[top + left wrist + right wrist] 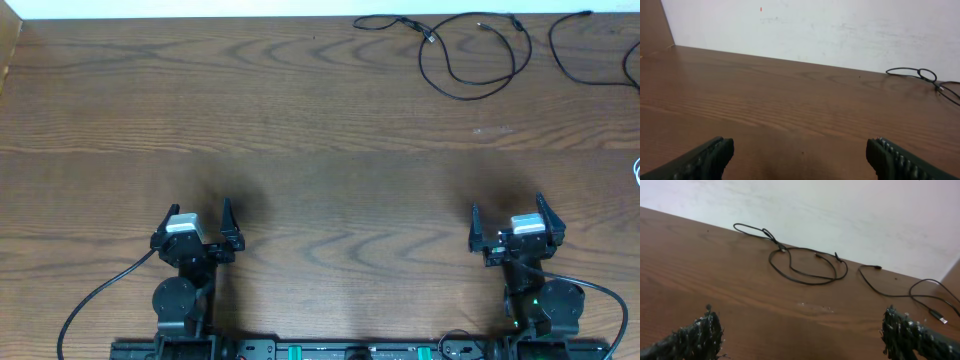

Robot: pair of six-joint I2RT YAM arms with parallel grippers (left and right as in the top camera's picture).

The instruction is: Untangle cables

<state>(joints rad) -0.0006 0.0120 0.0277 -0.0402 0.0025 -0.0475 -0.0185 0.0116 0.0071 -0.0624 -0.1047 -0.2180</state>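
Note:
Thin black cables lie at the table's far right edge. One looped black cable (470,55) is spread in loops with small plug ends; it shows in the right wrist view (805,265) and partly in the left wrist view (920,75). A second black cable (590,55) curves to its right, also in the right wrist view (900,292). A bit of white cable (636,172) peeks in at the right edge. My left gripper (196,225) (800,160) is open and empty near the front. My right gripper (508,222) (802,335) is open and empty, far from the cables.
The wooden table (300,130) meets a white wall (815,25) at the back. Thicker black arm cables (95,300) trail by the arm bases at the front edge.

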